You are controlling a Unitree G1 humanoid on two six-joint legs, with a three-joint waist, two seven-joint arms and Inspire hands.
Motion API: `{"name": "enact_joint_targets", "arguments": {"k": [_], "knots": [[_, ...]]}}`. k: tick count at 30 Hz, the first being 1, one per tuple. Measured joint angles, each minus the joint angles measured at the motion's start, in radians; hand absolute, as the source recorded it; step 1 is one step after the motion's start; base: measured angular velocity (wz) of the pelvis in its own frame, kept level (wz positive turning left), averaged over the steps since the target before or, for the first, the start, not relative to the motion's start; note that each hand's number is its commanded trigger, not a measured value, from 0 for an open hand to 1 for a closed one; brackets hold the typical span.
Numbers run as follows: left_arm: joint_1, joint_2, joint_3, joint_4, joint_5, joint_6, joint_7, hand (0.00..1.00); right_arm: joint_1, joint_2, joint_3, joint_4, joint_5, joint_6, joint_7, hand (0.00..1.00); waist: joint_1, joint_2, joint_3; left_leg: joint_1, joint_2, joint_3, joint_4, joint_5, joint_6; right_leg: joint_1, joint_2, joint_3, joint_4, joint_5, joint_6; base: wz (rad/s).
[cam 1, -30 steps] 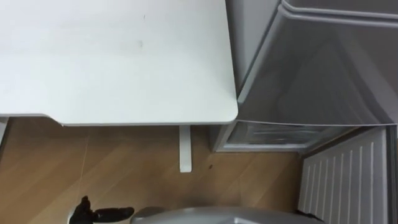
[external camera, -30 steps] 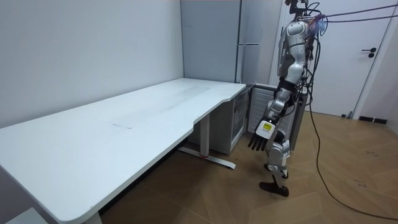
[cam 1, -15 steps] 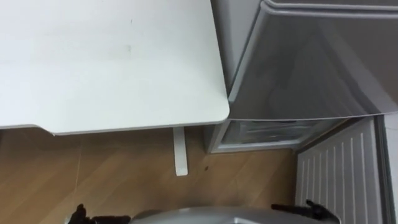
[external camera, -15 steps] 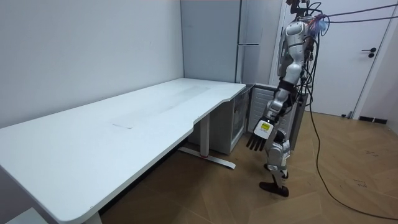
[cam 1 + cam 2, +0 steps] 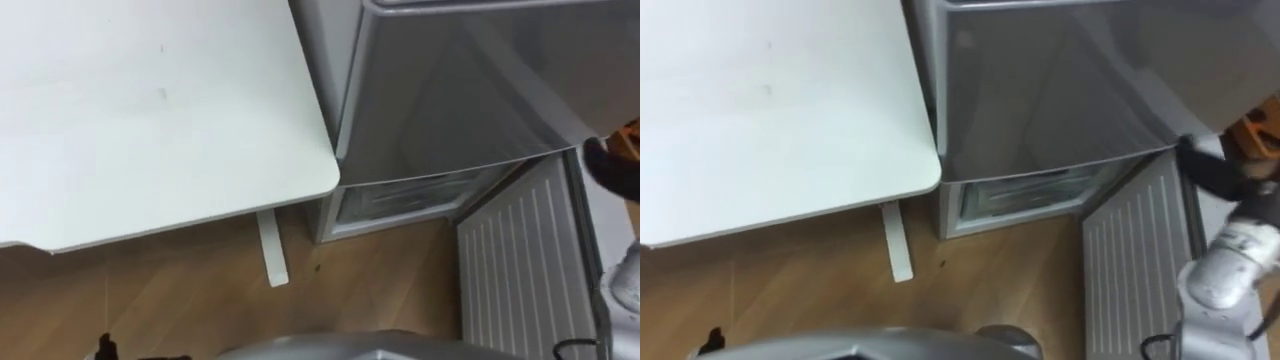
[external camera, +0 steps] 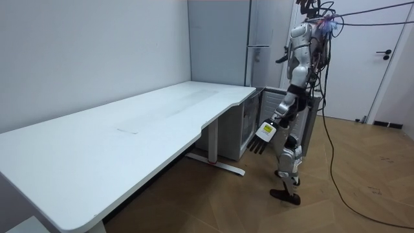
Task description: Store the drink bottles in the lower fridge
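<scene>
The fridge (image 5: 450, 90) stands right of the white table (image 5: 150, 120). Its lower compartment (image 5: 400, 195) is open, with a clear drawer front showing inside. The lower door (image 5: 520, 270) is swung out toward me, its ribbed white inner side facing left. My right hand (image 5: 1206, 172) is a dark shape at the right edge, by the top of that open door; its fingers are hard to read. My left hand (image 6: 260, 139) hangs low at my side with straight fingers, holding nothing. I stand at the table's end, facing the fridge (image 6: 259, 39).
The table's white leg (image 5: 270, 250) stands on the wooden floor (image 5: 180, 290) just left of the fridge. In the room view, the long table (image 6: 129, 129) runs along the wall, and a closed door (image 6: 362, 58) is on the room view's right.
The eye view has shifted, so the table and fridge sit further left. My right arm has risen into view at the right edge. My left hand has swung slightly forward.
</scene>
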Motion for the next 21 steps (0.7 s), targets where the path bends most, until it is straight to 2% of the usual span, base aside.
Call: {"name": "enact_joint_targets", "arguments": {"k": [2,7,11,13,14,16,18,20,21], "knots": [[-0.004,0.0,0.0,0.0,0.001,-0.004,-0.001,0.0,-0.006,-0.014,-0.036,-0.033,-0.001,-0.022,-0.057,0.0,-0.009,-0.009,0.0002,-0.001,0.0,0.0,-0.002,0.0,0.0,-0.002,0.002,0.01,0.0,0.001,0.0,-0.04],[-0.001,-0.001,0.007,0.0,0.023,-0.001,-0.025,0.0,-0.011,-0.072,-0.146,-0.057,0.007,-0.035,-0.161,0.0,-0.021,-0.019,-0.0017,-0.001,0.002,0.007,-0.018,0.0,0.0,-0.009,0.005,0.012,0.001,0.003,-0.002,-0.03],[-0.001,-0.002,0.025,-0.002,0.024,0.023,-0.025,0.0,-0.004,-0.074,-0.178,0.024,0.065,-0.036,-0.209,0.0,-0.034,-0.026,-0.0022,0.0,0.004,0.008,-0.012,0.001,-0.001,-0.007,0.007,0.011,-0.004,0.005,-0.004,-0.02],[-0.003,-0.007,0.024,-0.008,0.022,0.034,-0.025,0.0,0.012,-0.062,-0.178,0.112,0.098,-0.027,-0.206,0.0,-0.036,-0.026,-0.0023,0.001,0.003,0.007,-0.014,0.0,-0.001,-0.004,0.006,0.009,-0.007,0.005,-0.003,0.04],[-0.006,-0.007,0.024,-0.011,0.02,0.045,-0.025,0.0,0.016,-0.047,-0.177,0.174,0.133,-0.013,-0.202,0.0,-0.036,-0.026,-0.0023,0.001,0.003,0.006,-0.017,0.0,-0.001,-0.005,0.005,0.009,-0.007,0.005,-0.003,0.0],[-0.01,-0.006,0.025,-0.016,0.02,0.055,-0.025,0.0,0.014,-0.041,-0.172,0.287,0.204,0.013,-0.174,0.0,-0.035,-0.022,-0.0021,0.003,0.003,0.008,-0.018,0.0,-0.001,-0.005,0.005,0.014,-0.006,0.005,-0.003,-0.03],[-0.011,-0.009,0.025,-0.026,0.02,0.065,-0.026,0.0,0.015,-0.036,-0.163,0.388,0.29,0.063,-0.12,0.0,-0.036,-0.02,0.0017,0.006,0.003,0.009,-0.021,0.0,-0.001,-0.006,0.006,0.022,-0.004,0.005,-0.003,-0.06],[-0.018,-0.009,0.028,-0.031,0.022,0.069,-0.027,0.0,0.015,-0.034,-0.161,0.431,0.355,0.074,-0.098,0.0,-0.037,-0.009,0.0,-0.001,0.003,0.008,-0.025,0.0,-0.001,-0.014,0.006,0.026,-0.001,0.005,-0.003,-0.05],[-0.026,-0.008,0.036,-0.035,0.023,0.069,-0.027,0.0,0.012,-0.034,-0.158,0.466,0.382,0.08,-0.093,0.0,-0.037,-0.004,0.0028,-0.002,0.002,0.008,-0.026,0.0,-0.001,-0.017,0.007,0.027,0.001,0.005,-0.003,-0.04]]}}
